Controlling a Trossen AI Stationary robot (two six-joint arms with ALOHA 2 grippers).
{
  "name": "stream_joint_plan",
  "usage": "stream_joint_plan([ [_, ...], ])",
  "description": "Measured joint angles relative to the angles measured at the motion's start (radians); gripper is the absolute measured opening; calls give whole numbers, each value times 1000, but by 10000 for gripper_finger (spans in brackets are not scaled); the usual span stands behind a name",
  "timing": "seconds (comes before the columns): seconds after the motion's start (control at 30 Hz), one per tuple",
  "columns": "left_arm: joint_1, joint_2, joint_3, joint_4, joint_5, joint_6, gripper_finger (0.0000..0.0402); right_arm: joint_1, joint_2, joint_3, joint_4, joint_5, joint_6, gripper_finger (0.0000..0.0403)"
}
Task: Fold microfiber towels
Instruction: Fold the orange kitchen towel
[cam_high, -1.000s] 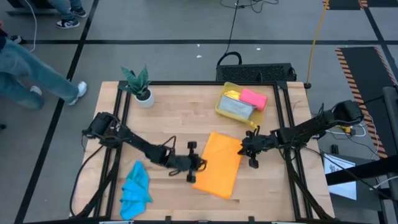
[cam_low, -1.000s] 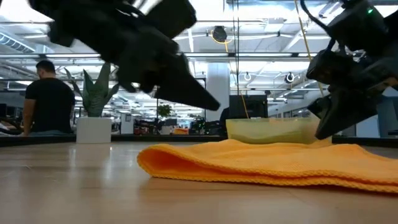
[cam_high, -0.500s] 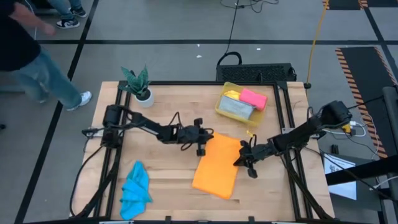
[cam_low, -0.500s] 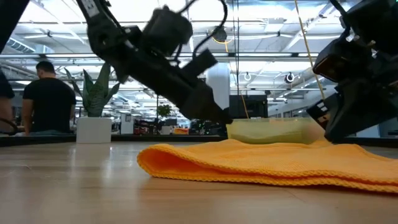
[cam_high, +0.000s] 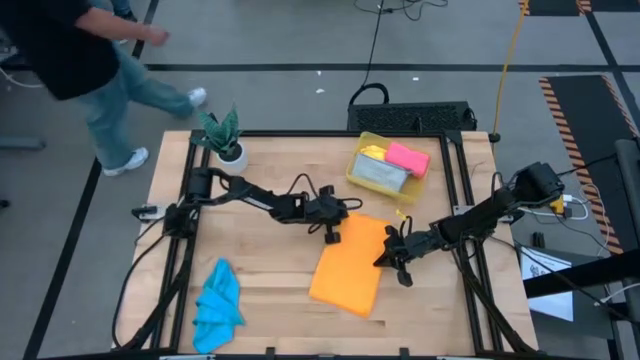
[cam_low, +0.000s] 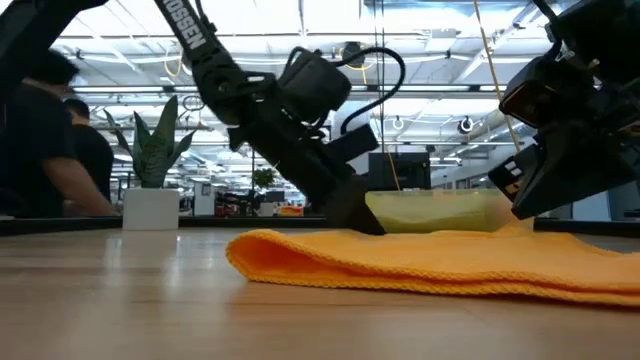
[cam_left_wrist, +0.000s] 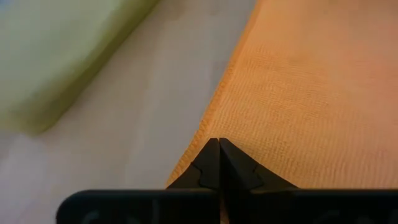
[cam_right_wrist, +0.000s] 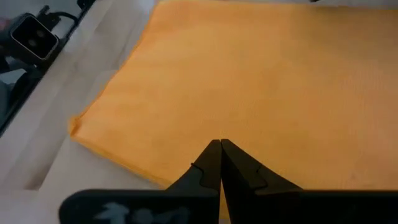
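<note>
The orange towel (cam_high: 348, 263) is lying folded at about five o'clock from the table's middle, and both arms are working its far end. The left gripper (cam_high: 333, 230) is sitting closed at the towel's eleven o'clock corner, but not pinching the hem there. The right gripper (cam_high: 387, 253), also closed, is meeting the edge at two o'clock, probably so both corners can be lifted together for another fold. The blue towel (cam_high: 217, 303) is waiting crumpled at seven o'clock; the yellow bin (cam_high: 357, 172) at one o'clock is holding the pink towel (cam_high: 408, 157).

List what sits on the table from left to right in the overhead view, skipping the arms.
Blue towel → potted plant → orange towel → yellow bin holding a grey towel and a pink towel.
</note>
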Motion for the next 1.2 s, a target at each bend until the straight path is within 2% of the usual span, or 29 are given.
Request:
stream_joint_plan([
  [0.23,-34,-41,26,-258,-172,-100,3,0,0,0,-67,8,10,0],
  [0.43,-133,-59,19,-325,-380,-142,7,0,0,1,-49,129,7,0],
  [0.7,-230,-116,18,-332,-528,-140,10,-56,2,0,36,338,20,0],
  [0.8,-231,-116,18,-330,-529,-141,3,-118,29,0,40,341,35,0],
  [0.97,-210,-103,18,-389,-424,-199,12,-219,105,0,50,343,52,0],
  [1.2,-189,-104,-1,-449,-406,-286,5,-254,158,1,35,348,60,0],
])
